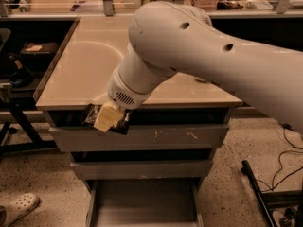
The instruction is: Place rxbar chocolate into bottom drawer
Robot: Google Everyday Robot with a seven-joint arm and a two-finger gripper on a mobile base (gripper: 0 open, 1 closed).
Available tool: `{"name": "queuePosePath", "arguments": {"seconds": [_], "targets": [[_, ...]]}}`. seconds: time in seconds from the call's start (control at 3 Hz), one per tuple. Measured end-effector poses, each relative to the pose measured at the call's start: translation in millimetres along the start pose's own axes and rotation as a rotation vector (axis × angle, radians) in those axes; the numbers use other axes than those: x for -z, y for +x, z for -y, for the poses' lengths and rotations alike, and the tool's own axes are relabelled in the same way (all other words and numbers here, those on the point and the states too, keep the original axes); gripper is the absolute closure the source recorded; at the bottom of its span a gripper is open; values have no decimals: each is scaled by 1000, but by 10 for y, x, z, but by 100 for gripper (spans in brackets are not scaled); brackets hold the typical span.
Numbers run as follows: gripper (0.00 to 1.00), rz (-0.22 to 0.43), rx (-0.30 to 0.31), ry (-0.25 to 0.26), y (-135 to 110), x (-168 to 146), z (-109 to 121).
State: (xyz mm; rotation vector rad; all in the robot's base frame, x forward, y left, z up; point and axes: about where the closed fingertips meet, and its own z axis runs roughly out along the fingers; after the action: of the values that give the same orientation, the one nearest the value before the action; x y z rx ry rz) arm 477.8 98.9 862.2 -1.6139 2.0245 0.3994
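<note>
**A:** Where is your hand right now?

**B:** My hand (110,118) hangs just in front of the table's (85,70) front edge, left of the middle. It is level with the dark gap under the tabletop and the upper rim of the top drawer (156,137).

**A:** Open or closed?

**B:** Closed. My pale fingers (108,118) are clamped on the chocolate bar (89,114). Its dark wrapper sticks out on both sides of them, and the bar tilts down toward the right.

**A:** So the bar is off the table?

**B:** Yes, it is in the air, carried by me and touching nothing else that I can make out.

**A:** And the bottom drawer?

**B:** The bottom drawer (142,200) is pulled out, well below my hand and a little to the right. It shows a plain grey floor. The middle drawer (142,168) sits between it and the top one.

**A:** Anything else nearby?

**B:** My arm (199,56) fills the upper right and covers part of the tabletop. A pale shoe (20,207) lies on the floor at the lower left.
</note>
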Motion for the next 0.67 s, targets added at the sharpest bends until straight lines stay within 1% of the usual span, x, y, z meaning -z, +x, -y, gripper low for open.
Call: {"name": "queuePosePath", "arguments": {"seconds": [0.33, 0.67], "targets": [[100, -13, 4, -3, 28, 10, -85], [100, -20, -79, -22, 259, -185, -337]]}}
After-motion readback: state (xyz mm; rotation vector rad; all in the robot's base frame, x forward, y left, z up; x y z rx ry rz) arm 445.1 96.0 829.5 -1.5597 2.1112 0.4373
